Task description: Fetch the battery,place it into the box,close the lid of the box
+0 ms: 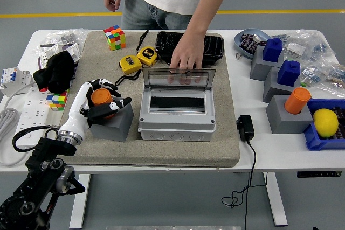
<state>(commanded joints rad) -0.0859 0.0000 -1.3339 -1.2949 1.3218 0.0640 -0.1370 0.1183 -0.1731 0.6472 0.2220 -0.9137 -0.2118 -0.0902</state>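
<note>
The battery is an orange cylinder standing in a grey block on the left of the mat. My left hand wraps its fingers and thumb around it, shut on it. To the right sits the grey box, its dark inside showing. A person's hand at the far side holds its clear lid upright. My right arm is out of view.
Two yellow tape measures, a colour cube and a black tray lie behind the box. A black adapter sits to its right, near grey blocks with blue and orange caps. A black cloth lies at left.
</note>
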